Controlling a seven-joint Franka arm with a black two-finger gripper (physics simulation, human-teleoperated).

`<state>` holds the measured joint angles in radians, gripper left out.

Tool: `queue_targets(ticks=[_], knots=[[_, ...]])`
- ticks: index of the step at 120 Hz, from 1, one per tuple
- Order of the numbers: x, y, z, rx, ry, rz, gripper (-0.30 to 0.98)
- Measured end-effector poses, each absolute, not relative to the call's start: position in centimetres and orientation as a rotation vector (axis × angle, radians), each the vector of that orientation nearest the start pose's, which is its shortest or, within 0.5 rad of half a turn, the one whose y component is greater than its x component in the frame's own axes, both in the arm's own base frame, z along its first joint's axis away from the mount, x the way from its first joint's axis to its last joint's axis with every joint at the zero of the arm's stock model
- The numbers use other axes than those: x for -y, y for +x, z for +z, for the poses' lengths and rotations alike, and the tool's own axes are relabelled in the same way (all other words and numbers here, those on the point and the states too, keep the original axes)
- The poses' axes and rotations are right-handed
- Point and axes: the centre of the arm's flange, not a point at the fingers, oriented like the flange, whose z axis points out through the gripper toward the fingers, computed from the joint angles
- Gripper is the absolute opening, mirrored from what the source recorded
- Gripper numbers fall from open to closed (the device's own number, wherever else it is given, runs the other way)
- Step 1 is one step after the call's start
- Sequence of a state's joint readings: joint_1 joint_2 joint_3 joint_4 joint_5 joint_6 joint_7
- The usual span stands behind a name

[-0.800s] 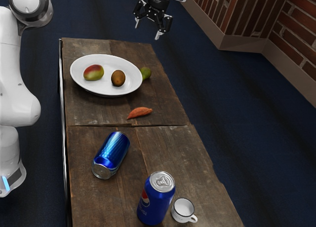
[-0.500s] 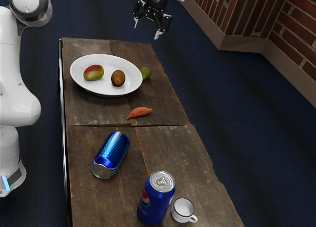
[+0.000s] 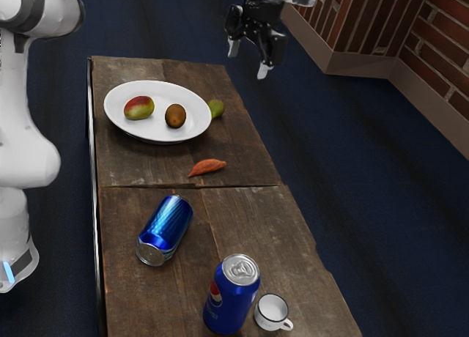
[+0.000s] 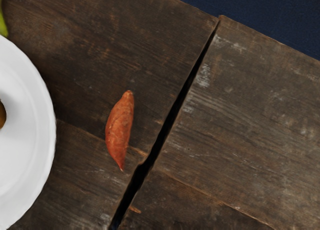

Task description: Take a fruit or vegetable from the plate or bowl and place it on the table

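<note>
High up in the exterior view, my gripper [image 3: 248, 58] hangs in the air with its two fingers apart and nothing between them. The white plate [image 3: 157, 134] holds a red-green mango [image 3: 138, 108] and a brown kiwi-like fruit [image 3: 175, 116]. Beside the plate's edge lies a green fruit [image 3: 217, 108], partly hidden by the rim. An orange sweet potato [image 3: 208, 166] rests on the wooden table [image 3: 242, 220]. Under my hand, the wrist view has the sweet potato [image 4: 120, 130] and part of the plate [image 4: 44, 140].
A blue can [image 3: 165, 230] lies on its side on the table. Close to the exterior view's lower edge, a Pepsi can [image 3: 231, 294] stands upright beside a small white mug [image 3: 272, 312]. A dark gap [image 4: 167, 124] runs between the table's boards.
My gripper has moved toward the exterior view's right and a little lower, appearing larger. The plate, the fruits and the cans have stayed put.
</note>
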<state>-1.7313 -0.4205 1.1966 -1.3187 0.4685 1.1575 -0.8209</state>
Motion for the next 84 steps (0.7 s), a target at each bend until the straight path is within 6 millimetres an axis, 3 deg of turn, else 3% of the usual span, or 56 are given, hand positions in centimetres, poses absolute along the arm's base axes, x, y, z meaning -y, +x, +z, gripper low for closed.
queue_targets(ticks=[4, 8, 16, 24, 34, 39, 47, 56, 65, 75, 84], knots=[[7.5, 48.9, 69.6, 0.57, -2.964, 0.079, 0.69], [8.7, 49.1, 65.8, 0.54, -2.916, 0.148, 0.69], [5.6, 48.0, 59.5, 0.589, -2.863, 0.269, 0.69], [2.6, 46.3, 56.9, 0.648, -2.889, 0.294, 0.69], [-2.4, 45.7, 56.6, 0.829, -2.911, 0.272, 0.69], [-7.1, 44.4, 58.1, 0.985, -2.927, 0.233, 0.69], [-15.9, 40.5, 60.9, 1.296, -2.883, 0.137, 0.69], [-23.3, 37.4, 60.0, 1.545, -2.793, 0.153, 0.68], [-24.5, 36.2, 59.8, 1.561, -2.769, 0.124, 0.68], [-24.9, 32.7, 60.7, 1.568, -2.73, 0.019, 0.69], [-24.3, 32.1, 60.3, 1.528, -2.725, -0.006, 0.69]])
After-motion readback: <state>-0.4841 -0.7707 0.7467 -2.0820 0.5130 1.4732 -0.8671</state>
